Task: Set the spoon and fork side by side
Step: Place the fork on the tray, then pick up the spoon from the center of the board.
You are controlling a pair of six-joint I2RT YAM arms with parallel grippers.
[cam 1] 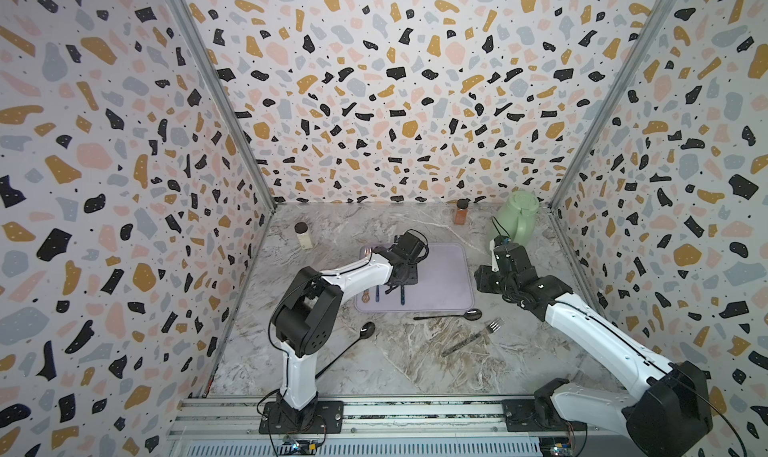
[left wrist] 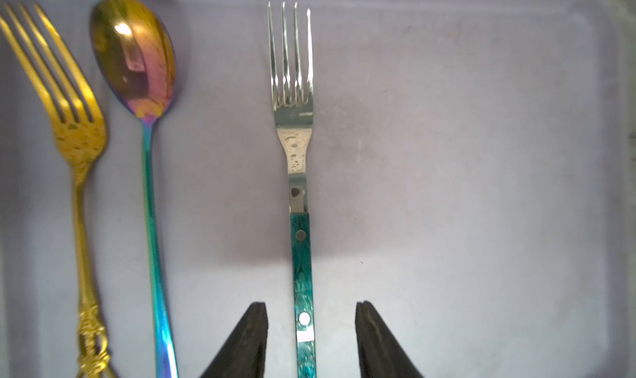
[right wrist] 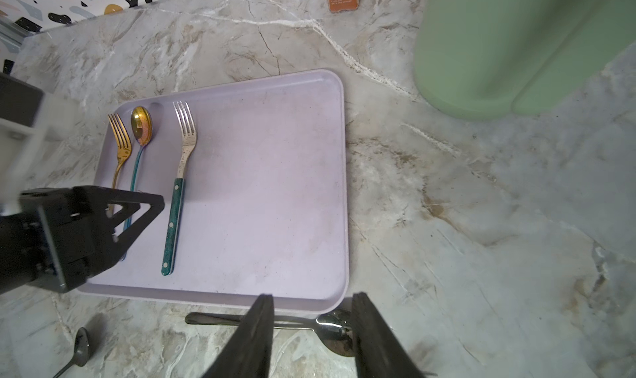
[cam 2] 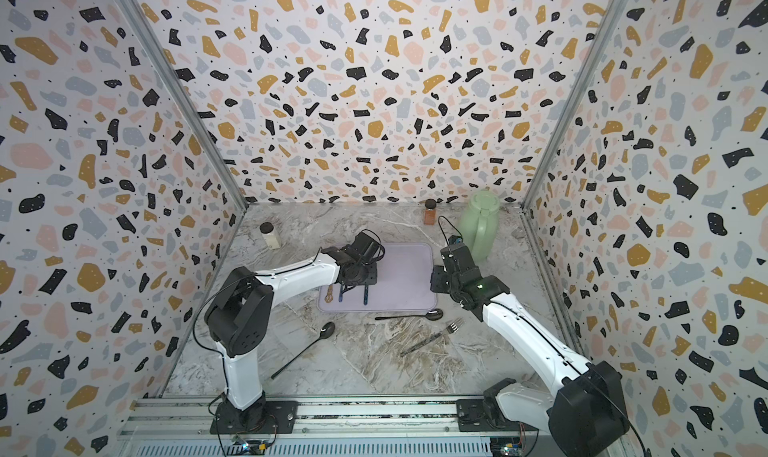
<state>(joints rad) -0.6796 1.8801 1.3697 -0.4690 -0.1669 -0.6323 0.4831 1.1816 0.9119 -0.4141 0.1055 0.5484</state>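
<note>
On the lavender tray, the teal-handled fork lies between the spread left jaws, touching neither.

The tray is showing a matt, lightly scuffed lilac plastic surface. The gold fork and rainbow spoon are presenting as glossy, polished metal. The teal-handled fork is showing bright steel tines with a grained, riveted handle. The tabletop is reading as smooth and marble-patterned, the green jug as matt plastic.
</note>
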